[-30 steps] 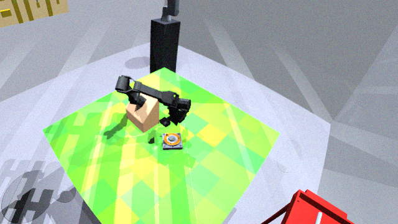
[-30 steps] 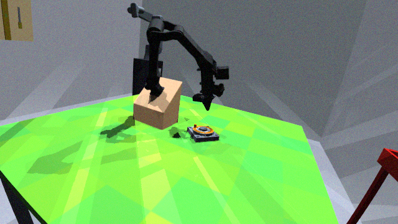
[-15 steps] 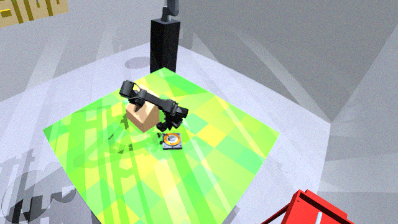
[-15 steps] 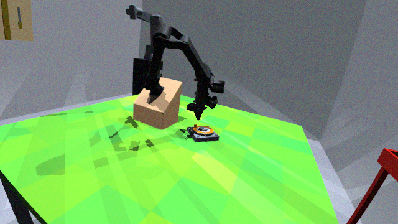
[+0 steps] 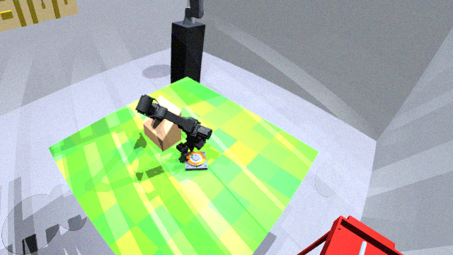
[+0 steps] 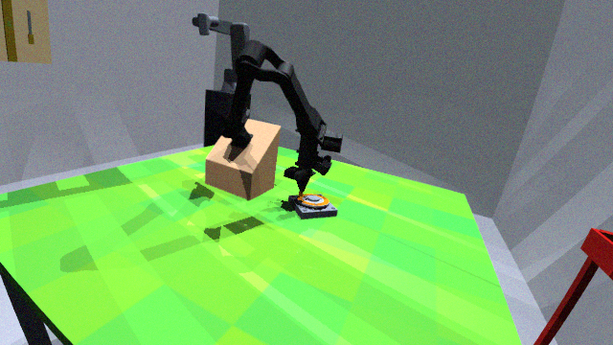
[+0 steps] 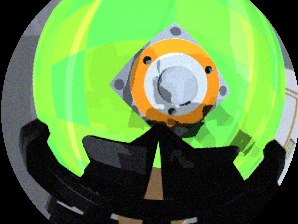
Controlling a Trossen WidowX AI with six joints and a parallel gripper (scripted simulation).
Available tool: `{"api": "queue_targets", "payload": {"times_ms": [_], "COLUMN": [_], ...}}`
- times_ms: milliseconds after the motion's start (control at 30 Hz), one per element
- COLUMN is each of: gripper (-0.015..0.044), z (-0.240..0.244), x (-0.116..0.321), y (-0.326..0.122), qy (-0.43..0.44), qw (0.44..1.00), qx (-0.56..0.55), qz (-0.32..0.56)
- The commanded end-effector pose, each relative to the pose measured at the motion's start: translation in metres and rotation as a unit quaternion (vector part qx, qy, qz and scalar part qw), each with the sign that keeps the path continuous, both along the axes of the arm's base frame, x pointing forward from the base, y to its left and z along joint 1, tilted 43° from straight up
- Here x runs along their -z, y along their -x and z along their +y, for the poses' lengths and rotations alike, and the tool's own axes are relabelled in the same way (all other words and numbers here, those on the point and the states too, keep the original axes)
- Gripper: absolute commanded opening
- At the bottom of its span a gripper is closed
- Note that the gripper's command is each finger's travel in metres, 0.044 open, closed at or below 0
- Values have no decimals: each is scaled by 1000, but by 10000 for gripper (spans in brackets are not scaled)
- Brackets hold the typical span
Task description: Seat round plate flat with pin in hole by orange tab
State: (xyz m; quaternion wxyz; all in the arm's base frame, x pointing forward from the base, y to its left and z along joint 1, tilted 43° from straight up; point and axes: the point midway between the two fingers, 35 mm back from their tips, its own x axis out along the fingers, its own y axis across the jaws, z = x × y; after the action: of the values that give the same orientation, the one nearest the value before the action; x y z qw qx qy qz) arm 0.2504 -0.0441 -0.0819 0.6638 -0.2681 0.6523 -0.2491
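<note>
The round plate point(image 5: 200, 160) point(image 6: 324, 203) point(image 7: 175, 45), an orange ring around a white one, sits around the grey post point(image 7: 178, 85) on the square grey base point(image 5: 196, 168) point(image 6: 318, 214) point(image 7: 119, 92). Its orange tab is mostly hidden by the fingertips; a bit of orange shows beside them in the exterior view. Dark holes show in the plate in the wrist view. The pin cannot be made out, nor whether the plate lies flat. My gripper point(image 5: 189, 152) point(image 6: 302, 192) point(image 7: 160, 128) is shut and empty, tips pointing down at the plate's tab-side edge. I cannot tell whether they touch it.
A tan slanted block point(image 5: 163, 139) point(image 6: 229, 177) stands under the arm, behind and left of the base. A black pedestal point(image 5: 187, 53) stands beyond the green table top point(image 5: 159, 212) point(image 6: 287, 287). A red stand point(image 5: 361, 237) point(image 6: 570, 297) is off to the right.
</note>
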Motion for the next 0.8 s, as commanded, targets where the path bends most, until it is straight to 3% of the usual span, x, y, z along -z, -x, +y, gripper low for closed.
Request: {"api": "queue_targets", "payload": {"times_ms": [0, 767], "gripper": [0, 0], "z": [-4, -27], "x": [-3, -24], "y": [2, -2], "qy": [2, 3], "qw": [1000, 1000], "qx": [-1, -1], "qz": [1, 1]}}
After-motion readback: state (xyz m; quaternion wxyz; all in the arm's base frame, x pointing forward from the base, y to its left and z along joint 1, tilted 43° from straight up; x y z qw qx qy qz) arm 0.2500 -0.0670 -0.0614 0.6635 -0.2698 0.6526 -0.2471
